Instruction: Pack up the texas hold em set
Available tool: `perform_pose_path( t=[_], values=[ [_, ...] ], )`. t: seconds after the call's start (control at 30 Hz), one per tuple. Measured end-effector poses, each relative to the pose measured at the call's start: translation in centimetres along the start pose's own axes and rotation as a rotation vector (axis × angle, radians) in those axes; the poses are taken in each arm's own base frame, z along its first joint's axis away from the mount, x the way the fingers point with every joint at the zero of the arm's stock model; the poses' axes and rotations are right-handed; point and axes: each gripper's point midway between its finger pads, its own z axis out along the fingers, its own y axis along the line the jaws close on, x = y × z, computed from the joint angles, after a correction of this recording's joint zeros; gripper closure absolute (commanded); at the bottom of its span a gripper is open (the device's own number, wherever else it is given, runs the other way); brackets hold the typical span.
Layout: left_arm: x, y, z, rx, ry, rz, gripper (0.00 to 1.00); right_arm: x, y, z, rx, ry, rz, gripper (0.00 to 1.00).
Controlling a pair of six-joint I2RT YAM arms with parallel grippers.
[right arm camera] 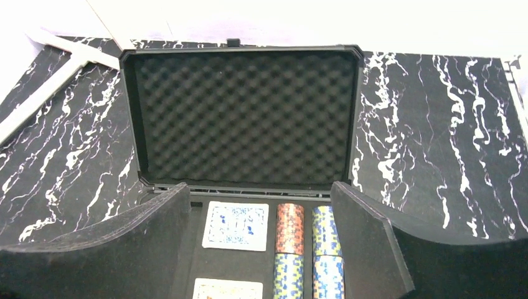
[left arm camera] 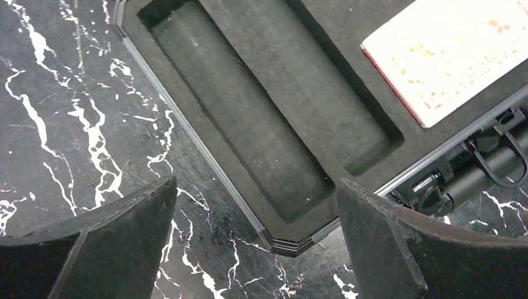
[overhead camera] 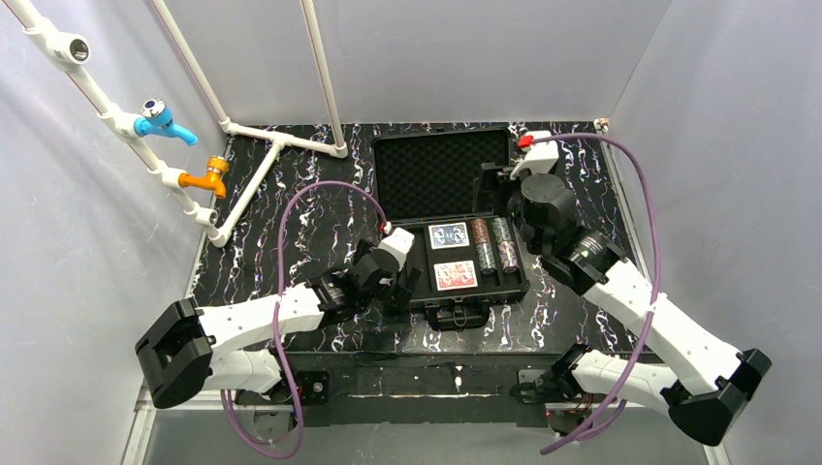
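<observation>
case (left arm camera: 274, 124) lies open on the desk (overhead camera: 291, 213), decks (right arm camera: 235, 225) and chips (right arm camera: 289, 227) slotted inside, left tool (left arm camera: 255, 193) wide and empty over its near-left corner, right tool (right arm camera: 260, 190) wide and empty above its hinge, so loading looks done, next: swing the lid (right arm camera: 246, 118) shut.

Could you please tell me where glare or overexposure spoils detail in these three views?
Left wrist: the red-backed card deck is washed out nearly white. Right wrist: the wall above the black briefcase's egg-crate foam lid is blown out; the foam itself reads clearly. Top external: evenly lit, detail intact.
</observation>
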Motion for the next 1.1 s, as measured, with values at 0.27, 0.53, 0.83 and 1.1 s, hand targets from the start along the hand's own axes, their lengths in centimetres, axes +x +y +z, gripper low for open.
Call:
perform_pose_path(
  t=[0.27, 0.53, 0.83, 1.1],
  values=[
    [-0.1, 0.9, -1.3, -0.031, 0.022, -0.015, 0.02, -1.2, 1.9, 2.7, -0.017, 0.016, -0.1, 0.06],
    [-3.6, 2.2, -5.7, -0.042, 0.009, 0.014, 0.02, -0.1, 2.8, 5.3, -0.015, 0.061, -0.215, 0.05],
    [-5.3, 3.4, -8.5, -0.037, 0.003, 0.123, 0.02, -0.9, 2.8, 7.0, 0.013, 0.033, -0.339, 0.02],
    [-3.4, 5.0, -9.1, -0.071, -0.002, 0.197, 0.02, -1.3, 3.0, 10.5, 0.079, 0.017, -0.461, 0.02]
  ],
)
